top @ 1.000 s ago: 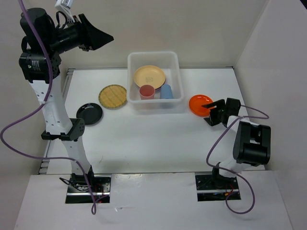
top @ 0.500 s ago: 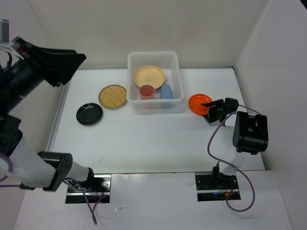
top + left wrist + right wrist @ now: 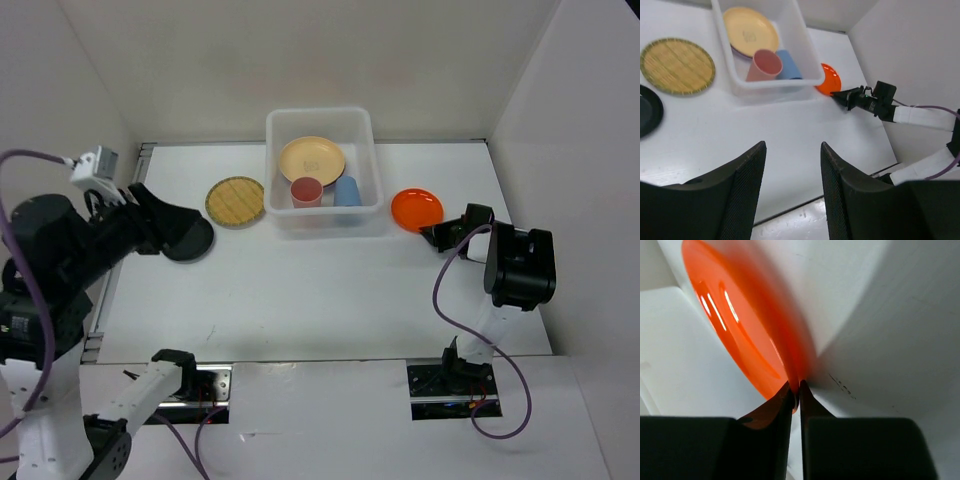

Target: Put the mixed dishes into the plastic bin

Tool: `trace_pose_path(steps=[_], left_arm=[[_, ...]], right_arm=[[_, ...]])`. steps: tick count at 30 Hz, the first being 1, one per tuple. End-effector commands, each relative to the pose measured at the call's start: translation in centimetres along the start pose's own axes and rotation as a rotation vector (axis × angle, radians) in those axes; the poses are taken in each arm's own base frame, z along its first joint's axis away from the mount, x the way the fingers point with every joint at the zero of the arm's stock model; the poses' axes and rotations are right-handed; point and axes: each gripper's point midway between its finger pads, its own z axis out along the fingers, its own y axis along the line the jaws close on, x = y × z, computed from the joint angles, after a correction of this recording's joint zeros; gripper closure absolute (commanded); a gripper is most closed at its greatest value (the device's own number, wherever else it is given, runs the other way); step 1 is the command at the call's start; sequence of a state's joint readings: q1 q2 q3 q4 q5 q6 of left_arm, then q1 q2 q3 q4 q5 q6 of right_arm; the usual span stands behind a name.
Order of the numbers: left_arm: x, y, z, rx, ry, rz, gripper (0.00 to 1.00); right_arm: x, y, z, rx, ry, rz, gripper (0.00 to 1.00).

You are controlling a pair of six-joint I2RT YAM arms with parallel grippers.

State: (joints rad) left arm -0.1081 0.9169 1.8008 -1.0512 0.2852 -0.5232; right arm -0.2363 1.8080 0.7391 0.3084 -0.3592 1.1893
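The plastic bin (image 3: 318,113) stands at the back middle and holds a tan plate (image 3: 311,158), a pink-red cup (image 3: 306,191) and a blue cup (image 3: 347,190). Left of it a woven-pattern plate (image 3: 236,201) lies on the table. To the bin's right lies the orange plate (image 3: 416,208), and my right gripper (image 3: 432,234) is shut on its near rim. In the right wrist view the jaws (image 3: 798,387) pinch that orange rim (image 3: 740,335). My left gripper (image 3: 793,145) hangs open and empty, high over the table's left side.
A black plate (image 3: 190,240) lies at the left, partly hidden under my left gripper in the top view. The white side wall (image 3: 560,150) rises close behind the right arm. A purple cable loops beside each arm.
The right jaws have closed onto the orange plate's rim. The left arm has swung down from the back left corner to still high over the table's left side.
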Motion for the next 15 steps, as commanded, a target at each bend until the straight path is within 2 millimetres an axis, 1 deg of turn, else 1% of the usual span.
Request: trace_pose_path(steps=[1, 2, 3, 4, 5, 6, 7, 9, 10, 12, 13, 15], left_arm=[[2.8, 1.4, 1.7, 0.015, 0.002, -0.056, 0.45], [3.5, 1.4, 2.3, 0.036, 0.018, -0.071, 0.45], [4.4, 1.1, 2.5, 0.067, 0.045, -0.096, 0.45], [5.7, 2.0, 3.6, 0.056, 0.084, -0.119, 0.45], [5.7, 2.0, 3.7, 0.064, 0.070, -0.114, 0.46], [6.0, 2.1, 3.8, 0.060, 0.078, -0.117, 0.46], [5.8, 2.1, 3.9, 0.064, 0.070, -0.114, 0.46], [5.8, 2.2, 4.2, 0.060, 0.077, -0.108, 0.46], [5.8, 2.2, 4.2, 0.060, 0.077, -0.108, 0.46], [5.9, 2.4, 4.4, 0.056, 0.085, -0.111, 0.46], [5.7, 2.1, 4.5, 0.070, 0.079, -0.107, 0.46], [5.9, 2.1, 4.7, 0.076, 0.092, -0.110, 0.46]], right_arm=[[-1.2, 1.1, 0.5, -0.020, -0.043, -0.010, 0.89], [-1.2, 1.1, 0.5, -0.020, -0.043, -0.010, 0.94], [-1.2, 0.9, 0.5, -0.012, -0.040, -0.007, 1.00], [-1.0, 0.9, 0.5, -0.015, -0.030, -0.007, 1.00], [-1.0, 0.9, 0.5, -0.015, -0.030, -0.007, 1.00], [-1.0, 1.4, 0.3, -0.026, -0.034, -0.011, 1.00], [-1.2, 2.3, -0.3, -0.050, -0.042, -0.020, 1.00], [-1.0, 2.8, -1.1, -0.053, -0.044, -0.031, 1.00], [-1.3, 3.8, -1.9, -0.071, -0.063, -0.038, 1.00], [-1.4, 5.3, -2.9, -0.088, -0.070, -0.054, 1.00], [-1.7, 6.7, -4.0, -0.117, -0.091, -0.075, 1.00], [-1.9, 8.0, -5.2, -0.128, -0.109, -0.089, 1.00]])
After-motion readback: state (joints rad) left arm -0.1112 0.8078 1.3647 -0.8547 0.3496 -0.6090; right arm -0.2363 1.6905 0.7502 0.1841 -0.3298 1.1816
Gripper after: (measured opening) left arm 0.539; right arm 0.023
